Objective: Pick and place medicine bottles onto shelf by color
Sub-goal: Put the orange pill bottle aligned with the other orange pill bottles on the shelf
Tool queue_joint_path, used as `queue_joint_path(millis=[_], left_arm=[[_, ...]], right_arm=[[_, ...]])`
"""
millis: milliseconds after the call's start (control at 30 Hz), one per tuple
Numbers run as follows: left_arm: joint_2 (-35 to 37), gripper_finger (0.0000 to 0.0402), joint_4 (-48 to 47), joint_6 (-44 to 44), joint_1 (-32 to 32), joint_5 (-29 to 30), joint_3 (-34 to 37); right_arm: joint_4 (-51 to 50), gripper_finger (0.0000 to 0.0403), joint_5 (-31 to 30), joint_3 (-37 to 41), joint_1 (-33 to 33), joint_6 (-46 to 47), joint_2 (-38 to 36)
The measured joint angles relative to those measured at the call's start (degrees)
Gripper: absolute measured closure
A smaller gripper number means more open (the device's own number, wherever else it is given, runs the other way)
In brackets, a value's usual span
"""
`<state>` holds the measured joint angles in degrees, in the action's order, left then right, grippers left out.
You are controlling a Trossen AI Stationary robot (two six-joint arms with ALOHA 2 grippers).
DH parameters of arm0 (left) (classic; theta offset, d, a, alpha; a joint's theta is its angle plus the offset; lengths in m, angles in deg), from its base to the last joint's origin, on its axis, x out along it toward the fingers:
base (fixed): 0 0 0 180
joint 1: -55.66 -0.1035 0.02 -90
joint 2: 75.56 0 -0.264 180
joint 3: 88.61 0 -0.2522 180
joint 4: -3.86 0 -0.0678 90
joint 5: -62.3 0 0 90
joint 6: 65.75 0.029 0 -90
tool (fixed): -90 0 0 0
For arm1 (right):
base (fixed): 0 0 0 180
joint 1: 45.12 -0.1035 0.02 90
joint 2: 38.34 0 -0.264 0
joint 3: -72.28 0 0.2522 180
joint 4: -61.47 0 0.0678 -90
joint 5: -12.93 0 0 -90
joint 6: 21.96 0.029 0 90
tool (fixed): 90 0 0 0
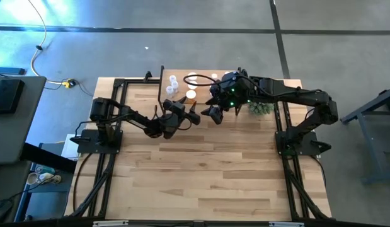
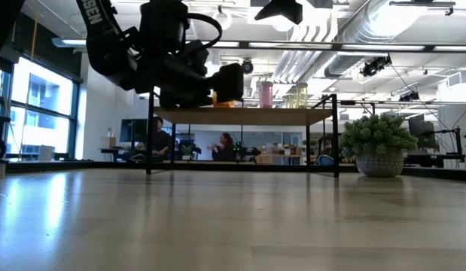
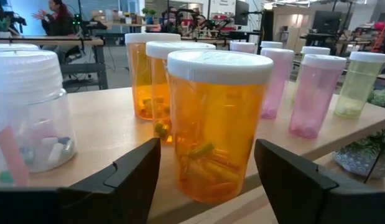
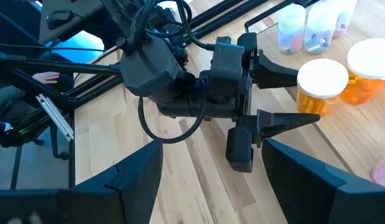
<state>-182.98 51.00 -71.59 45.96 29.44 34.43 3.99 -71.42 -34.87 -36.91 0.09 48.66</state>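
Your nearest orange translucent medicine bottle with a white round cap (image 3: 218, 124) stands upright at the near edge of the small light-wood shelf on thin black legs (image 3: 111, 118), with pills visible inside it. Two more orange capped bottles (image 3: 156, 81) stand just behind it, a clear white-capped bottle (image 3: 27, 118) stands off to one side, and pink bottles (image 3: 320, 93) and a pale yellow-green bottle (image 3: 360, 84) line up on the other side. The left gripper (image 3: 208, 180) is at the shelf edge, its two dark fingers (image 3: 133, 174) spread on either side of that front orange bottle with a gap showing on each side, so it is released and not squeezing. In the right wrist view you see those same fingers pointing toward the bottle's body below its white cap. The right gripper (image 4: 211, 180) hangs just beside and above the left one, its fingers wide apart and holding nothing. A green spiky plant in a pale pot (image 2: 377, 147) sits on the large wooden tabletop (image 1: 207, 170) beside the shelf.
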Motion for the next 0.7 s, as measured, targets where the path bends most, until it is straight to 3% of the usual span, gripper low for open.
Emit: queue_joint_path(millis=[700], left_arm=[[0.02,0.0151,0.18,1.41,2.89,4.44,-0.02]], right_arm=[[-0.2,0.0139,-0.02,0.0,0.0,0.04,0.0]])
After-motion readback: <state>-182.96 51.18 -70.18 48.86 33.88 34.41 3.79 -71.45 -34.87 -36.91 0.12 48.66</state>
